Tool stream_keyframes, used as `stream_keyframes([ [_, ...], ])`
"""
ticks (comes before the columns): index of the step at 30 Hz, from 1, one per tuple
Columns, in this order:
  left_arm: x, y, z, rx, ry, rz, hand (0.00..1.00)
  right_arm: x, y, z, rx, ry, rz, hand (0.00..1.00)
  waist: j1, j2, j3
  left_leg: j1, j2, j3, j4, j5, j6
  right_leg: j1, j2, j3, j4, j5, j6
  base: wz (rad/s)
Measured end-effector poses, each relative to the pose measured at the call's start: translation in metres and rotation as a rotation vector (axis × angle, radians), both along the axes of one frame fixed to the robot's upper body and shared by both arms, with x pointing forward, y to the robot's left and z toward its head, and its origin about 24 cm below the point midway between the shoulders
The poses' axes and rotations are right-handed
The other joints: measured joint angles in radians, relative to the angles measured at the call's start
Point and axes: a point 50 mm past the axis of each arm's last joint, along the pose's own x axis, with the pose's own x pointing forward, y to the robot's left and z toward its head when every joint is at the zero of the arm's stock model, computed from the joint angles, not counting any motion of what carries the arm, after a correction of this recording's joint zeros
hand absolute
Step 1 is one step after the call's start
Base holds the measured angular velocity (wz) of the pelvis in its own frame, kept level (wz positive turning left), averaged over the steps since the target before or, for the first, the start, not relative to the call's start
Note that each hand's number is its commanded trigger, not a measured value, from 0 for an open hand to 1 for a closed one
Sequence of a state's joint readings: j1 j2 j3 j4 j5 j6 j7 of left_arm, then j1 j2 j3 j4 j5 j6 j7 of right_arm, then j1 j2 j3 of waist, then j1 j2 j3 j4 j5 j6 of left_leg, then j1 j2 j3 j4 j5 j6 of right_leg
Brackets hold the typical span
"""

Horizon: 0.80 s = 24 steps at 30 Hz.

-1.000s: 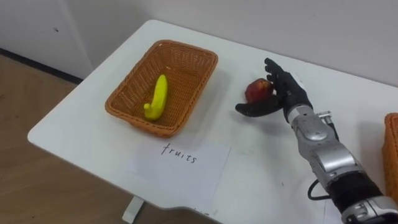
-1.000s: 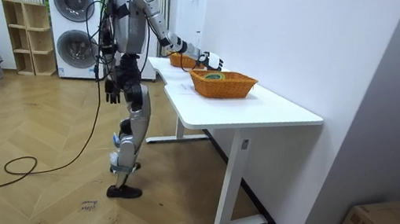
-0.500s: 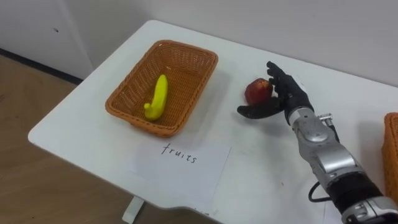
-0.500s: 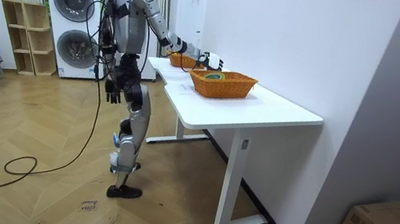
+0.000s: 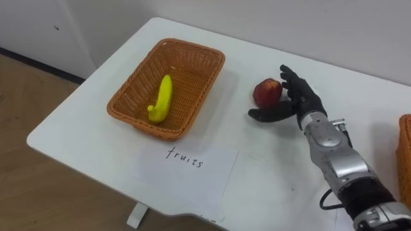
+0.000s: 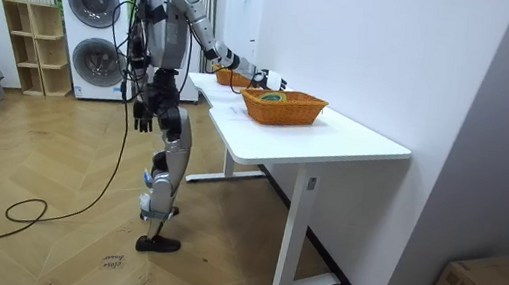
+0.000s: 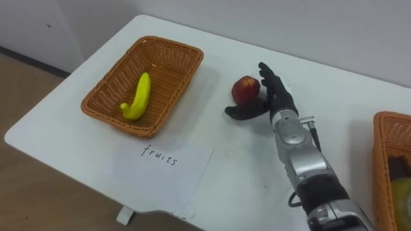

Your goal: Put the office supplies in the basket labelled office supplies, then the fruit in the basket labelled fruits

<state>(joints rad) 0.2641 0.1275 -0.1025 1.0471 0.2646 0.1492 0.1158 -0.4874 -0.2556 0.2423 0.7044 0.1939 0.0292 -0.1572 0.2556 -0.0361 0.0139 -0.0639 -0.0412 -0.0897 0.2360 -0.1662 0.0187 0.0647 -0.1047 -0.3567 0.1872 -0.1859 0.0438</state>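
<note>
one piece of fruit is home: the curved yellow banana (image 5: 162, 99) lies in the orange woven wicker basket (image 5: 192, 47) near the white desk's (image 5: 270, 167) left edge. the round red apple (image 5: 267, 92) sits on the bare desk just right of that basket, not yet in. my right hand (image 5: 299, 101) is spread wide around it, fingers straight behind, thumb low in front, gripping nothing. my left hand (image 6: 142, 118) hangs by the hip. by my reading, the apple at least is left to move.

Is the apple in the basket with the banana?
No, the apple lies on the white table by the right hand, outside the basket.
</note>
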Motion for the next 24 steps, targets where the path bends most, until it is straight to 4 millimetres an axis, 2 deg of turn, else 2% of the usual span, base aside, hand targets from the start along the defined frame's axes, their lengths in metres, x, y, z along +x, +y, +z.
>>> stream_keyframes([
  [17, 0.007, -0.005, -0.002, -0.035, -0.015, -0.014, 0.00, 0.014, -0.002, 0.015, -0.053, -0.080, -0.016, 0.00, 0.000, 0.010, 0.0116, -0.055, 0.000, -0.004, 0.002, 0.004, 0.001, -0.047, -0.002, -0.014, 0.001, 0.000, -0.001, 0.01],
  [24, 0.012, -0.006, -0.002, -0.051, -0.040, -0.025, 0.00, 0.017, 0.000, 0.019, -0.152, -0.101, 0.020, 0.00, 0.002, 0.010, 0.0119, -0.065, 0.001, 0.002, 0.000, 0.005, 0.000, -0.065, -0.001, -0.004, 0.002, 0.000, -0.001, -0.03],
])
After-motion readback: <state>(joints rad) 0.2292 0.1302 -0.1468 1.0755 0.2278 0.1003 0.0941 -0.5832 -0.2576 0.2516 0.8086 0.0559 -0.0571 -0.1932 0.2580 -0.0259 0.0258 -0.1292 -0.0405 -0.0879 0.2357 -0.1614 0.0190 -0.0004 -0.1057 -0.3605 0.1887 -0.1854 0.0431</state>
